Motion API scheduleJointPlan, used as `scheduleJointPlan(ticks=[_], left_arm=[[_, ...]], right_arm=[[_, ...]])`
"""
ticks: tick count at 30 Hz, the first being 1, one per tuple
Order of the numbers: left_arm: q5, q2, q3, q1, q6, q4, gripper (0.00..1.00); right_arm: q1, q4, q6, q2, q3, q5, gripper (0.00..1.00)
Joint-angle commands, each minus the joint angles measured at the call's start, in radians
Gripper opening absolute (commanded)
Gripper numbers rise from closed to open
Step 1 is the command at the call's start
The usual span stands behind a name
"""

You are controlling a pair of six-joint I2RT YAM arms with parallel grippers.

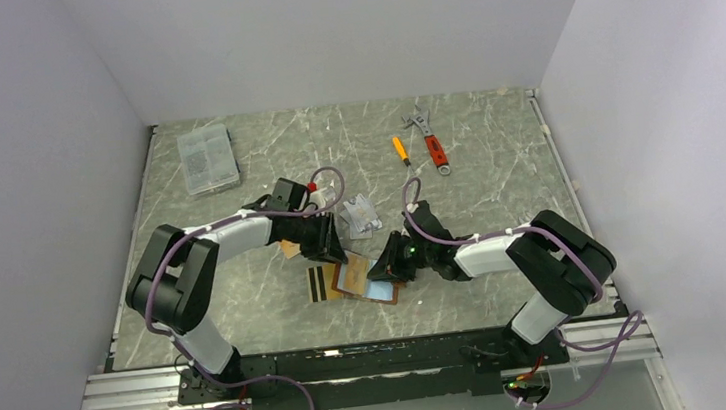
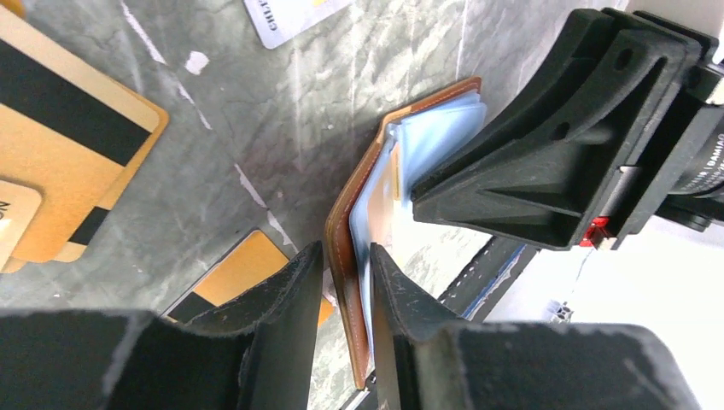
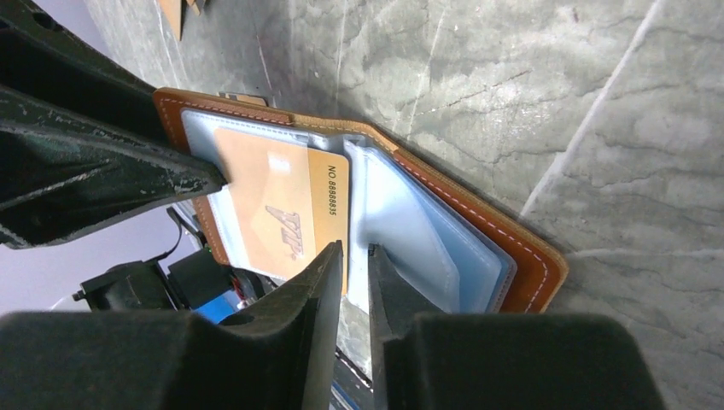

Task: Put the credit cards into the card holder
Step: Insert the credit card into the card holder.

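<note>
The tan card holder [image 3: 521, 248] lies open near the table's front, also seen in the top view [image 1: 379, 290]. My left gripper [image 2: 346, 265] is shut on its leather cover and clear sleeves [image 2: 427, 145]. An orange-gold credit card [image 3: 282, 205] sits mostly inside a sleeve. My right gripper [image 3: 356, 256] hovers at that card's outer edge, jaws a narrow gap apart, nothing clamped. A gold card with black stripes [image 2: 60, 137] and another orange card [image 2: 239, 269] lie on the table beside the holder. A silver card [image 2: 290, 17] lies farther off.
A clear plastic box [image 1: 207, 158] stands at the back left. A red-handled wrench [image 1: 430, 141] and an orange screwdriver [image 1: 400, 149] lie at the back right. Silver cards [image 1: 360, 213] rest just behind the grippers. The table's front rail [image 1: 353, 352] runs close to the holder.
</note>
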Motion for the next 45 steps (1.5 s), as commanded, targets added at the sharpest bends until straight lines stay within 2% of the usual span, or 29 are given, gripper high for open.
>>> scheduleJointPlan(ticks=[1,7,12,20,26,35,45], left_arm=[[-0.032,-0.016,0.02,0.004,0.03,-0.024,0.31],[-0.037,-0.004,0.019,-0.012,0.024,-0.023,0.23],[-0.029,-0.005,0.017,-0.011,0.013,-0.018,0.2],[-0.028,-0.004,0.017,-0.013,0.0,-0.015,0.26],[-0.043,-0.008,0.019,-0.013,0.008,-0.027,0.26],[-0.047,-0.01,0.021,-0.014,0.003,-0.028,0.27],[-0.036,-0.004,0.018,-0.019,-0.007,-0.013,0.32]], right_arm=[[-0.003,-0.006,-0.009,-0.014,0.019,0.012,0.23],[0.014,-0.018,-0.024,-0.02,0.046,0.016,0.34],[0.026,-0.023,-0.036,0.015,0.083,0.003,0.36],[0.043,-0.069,-0.054,0.045,0.139,-0.003,0.37],[0.042,-0.12,-0.057,-0.005,0.103,0.026,0.41],[0.04,-0.075,-0.038,0.036,0.094,0.001,0.46],[0.08,-0.052,-0.035,0.089,0.188,-0.001,0.46]])
